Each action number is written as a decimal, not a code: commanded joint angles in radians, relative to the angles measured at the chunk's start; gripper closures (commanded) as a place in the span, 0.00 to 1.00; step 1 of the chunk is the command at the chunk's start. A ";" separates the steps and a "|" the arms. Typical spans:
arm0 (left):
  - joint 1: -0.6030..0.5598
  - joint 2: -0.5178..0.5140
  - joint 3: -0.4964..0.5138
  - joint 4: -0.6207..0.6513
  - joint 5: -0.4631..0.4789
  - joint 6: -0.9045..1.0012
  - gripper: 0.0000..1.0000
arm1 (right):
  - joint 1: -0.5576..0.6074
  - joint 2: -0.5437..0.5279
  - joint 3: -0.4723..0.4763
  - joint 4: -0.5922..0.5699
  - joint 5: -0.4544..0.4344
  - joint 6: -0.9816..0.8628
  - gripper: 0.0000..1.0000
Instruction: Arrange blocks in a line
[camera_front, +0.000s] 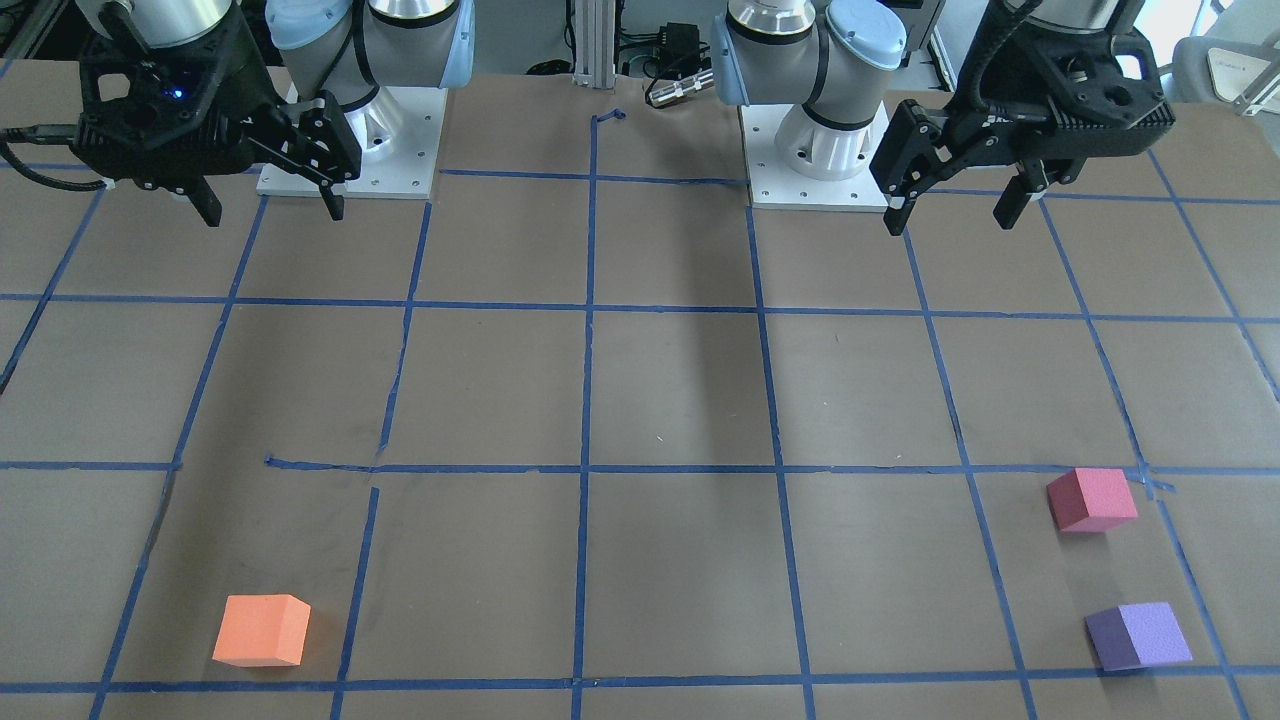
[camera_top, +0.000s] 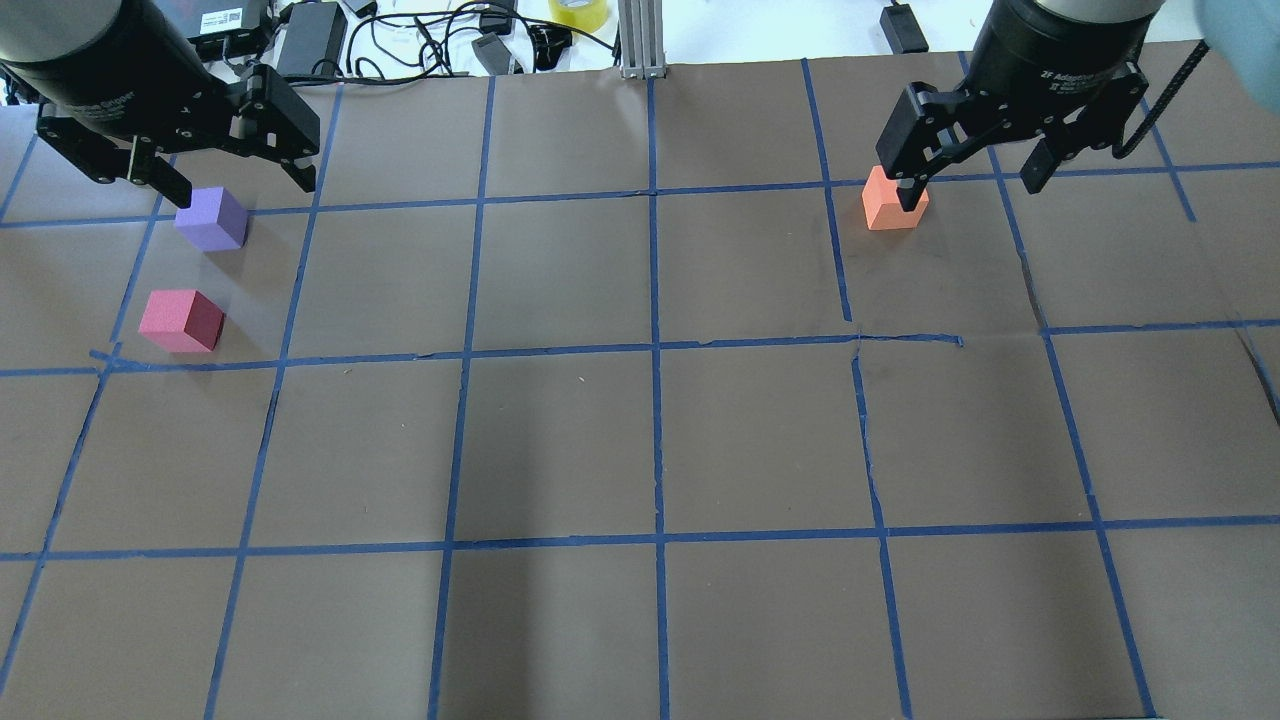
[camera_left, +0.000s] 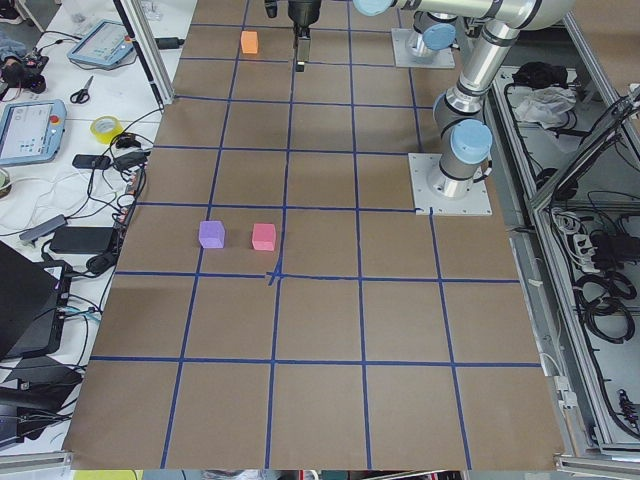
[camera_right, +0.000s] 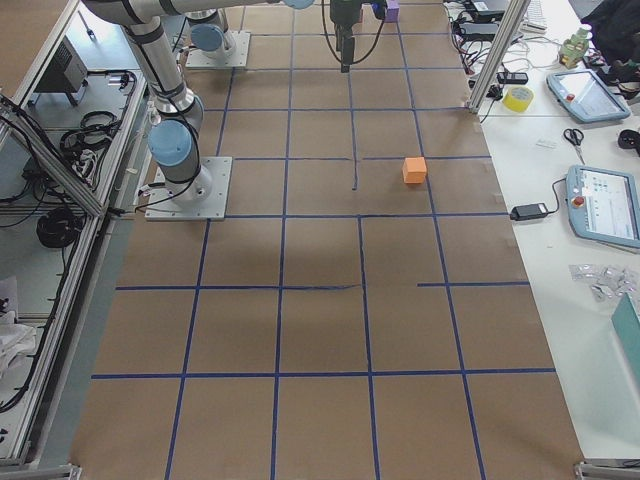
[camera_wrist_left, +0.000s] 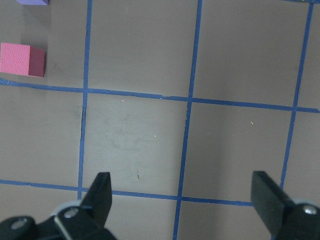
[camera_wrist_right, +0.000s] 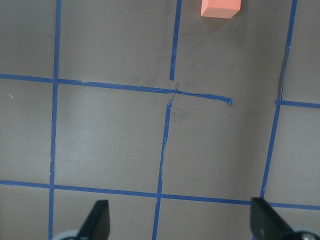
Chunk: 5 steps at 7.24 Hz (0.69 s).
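3 foam blocks wait on the taped table (camera_front: 680, 390): orange (camera_front: 262, 630) alone on the robot's right side, pink (camera_front: 1091, 499) & purple (camera_front: 1138, 636) near each other on its left, all toward the edge far from the robot. they look light, soft & matte, prob. not slippery; best pinched gently on 2 opposite flat faces, approx mid-height. left claw (camera_front: 950, 222) & right claw (camera_front: 273, 212) both hang wide open above the table, empty, touching nothing

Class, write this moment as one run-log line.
left gripper open, empty | right gripper open, empty | orange block: robot's right | pinkish-red block, purple block: robot's left, apart | no line yet
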 joint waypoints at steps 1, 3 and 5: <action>0.000 -0.002 0.000 0.000 0.000 0.000 0.00 | 0.000 0.003 0.001 0.001 0.004 0.000 0.00; 0.000 0.000 -0.002 0.000 0.000 0.000 0.00 | 0.000 -0.004 0.001 -0.001 0.010 0.000 0.00; 0.000 -0.002 -0.002 0.000 0.000 0.002 0.00 | -0.002 -0.004 0.001 -0.010 0.008 0.002 0.00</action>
